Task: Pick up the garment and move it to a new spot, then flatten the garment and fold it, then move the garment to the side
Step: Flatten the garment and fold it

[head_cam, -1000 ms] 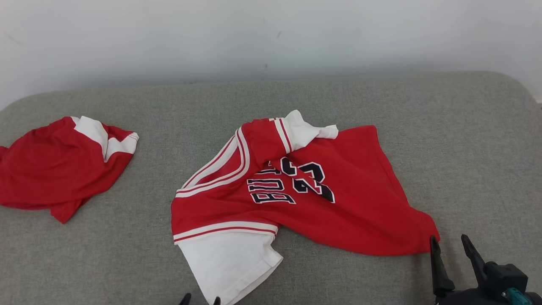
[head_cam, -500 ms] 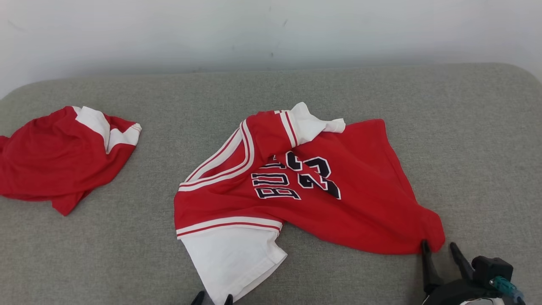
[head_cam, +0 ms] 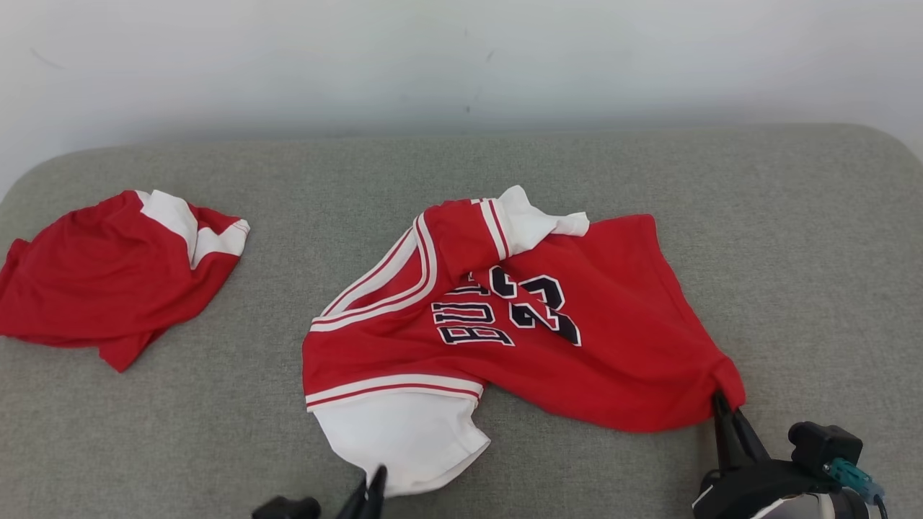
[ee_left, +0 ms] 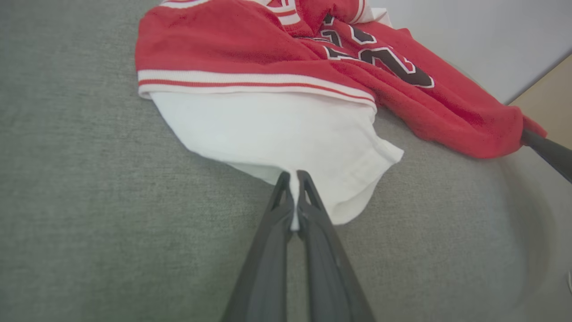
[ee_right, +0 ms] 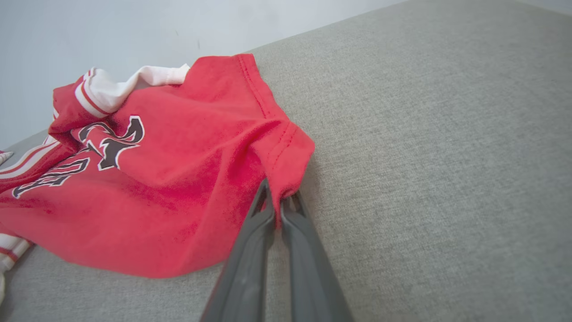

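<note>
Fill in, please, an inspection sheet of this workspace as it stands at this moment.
Surface: grey cushion, woven fabric, no stains seen.
Job's things: red jersey with white sleeves, lying crumpled at the middle, print facing up.
Clutter: second red and white garment, bunched at the robot's left, apart from the jersey.
End effectors: left end effector shut on the edge of the white sleeve; right end effector shut on the red hem corner.
Cables: teal plug on the right wrist; nothing loose seen on the cushion.
Surroundings: pale wall behind the cushion.
</note>
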Controlling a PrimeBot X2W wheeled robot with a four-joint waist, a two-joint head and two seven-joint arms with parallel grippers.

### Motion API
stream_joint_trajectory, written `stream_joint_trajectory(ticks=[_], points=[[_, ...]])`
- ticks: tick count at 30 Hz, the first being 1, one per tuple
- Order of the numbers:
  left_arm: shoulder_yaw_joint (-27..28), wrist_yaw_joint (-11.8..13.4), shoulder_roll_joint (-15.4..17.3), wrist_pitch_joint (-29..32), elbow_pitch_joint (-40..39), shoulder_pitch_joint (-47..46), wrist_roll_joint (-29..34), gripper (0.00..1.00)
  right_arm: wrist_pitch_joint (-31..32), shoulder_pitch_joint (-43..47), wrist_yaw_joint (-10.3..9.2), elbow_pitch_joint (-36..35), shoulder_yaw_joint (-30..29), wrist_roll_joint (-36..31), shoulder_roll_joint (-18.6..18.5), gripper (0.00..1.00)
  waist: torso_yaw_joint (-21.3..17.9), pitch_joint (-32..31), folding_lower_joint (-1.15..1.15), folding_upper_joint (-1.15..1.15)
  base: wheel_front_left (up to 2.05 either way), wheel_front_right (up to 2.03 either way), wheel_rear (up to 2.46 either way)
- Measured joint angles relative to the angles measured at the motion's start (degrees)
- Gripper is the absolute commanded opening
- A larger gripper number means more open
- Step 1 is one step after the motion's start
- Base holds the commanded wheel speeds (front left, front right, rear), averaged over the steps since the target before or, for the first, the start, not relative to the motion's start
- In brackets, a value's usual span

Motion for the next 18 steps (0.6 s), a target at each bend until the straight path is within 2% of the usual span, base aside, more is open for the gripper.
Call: stream_joint_trajectory(ticks=[4,8,13,18], points=[[2.6,0.0,0.5,0.0,-4.5,-0.5,0.2,0.00,0.0,1.0,0.01,-5.6,2.1,0.1,-0.7,0.00,-0.4,-0.5,0.00,0.00,0.00,0.00,0.00],[4.5,-0.1,2.5,0.0,-7.6,-5.4,0.3,0.00,0.0,-0.7,0.00,-9.6,3.9,0.6,-2.0,0.00,-1.2,-0.4,0.00,0.00,0.00,0.00,0.00],[3.5,-0.1,6.5,1.9,-9.5,-17.0,-0.3,0.00,0.0,-8.1,0.01,-11.5,7.3,1.7,-4.1,0.00,-2.0,1.0,0.00,0.00,0.00,0.00,0.00],[2.8,-0.1,10.8,6.6,-10.0,-32.8,-4.2,0.00,1.1,-19.9,0.01,-11.7,9.7,4.0,-7.2,0.00,-2.6,4.3,0.00,0.00,0.00,0.00,0.00]])
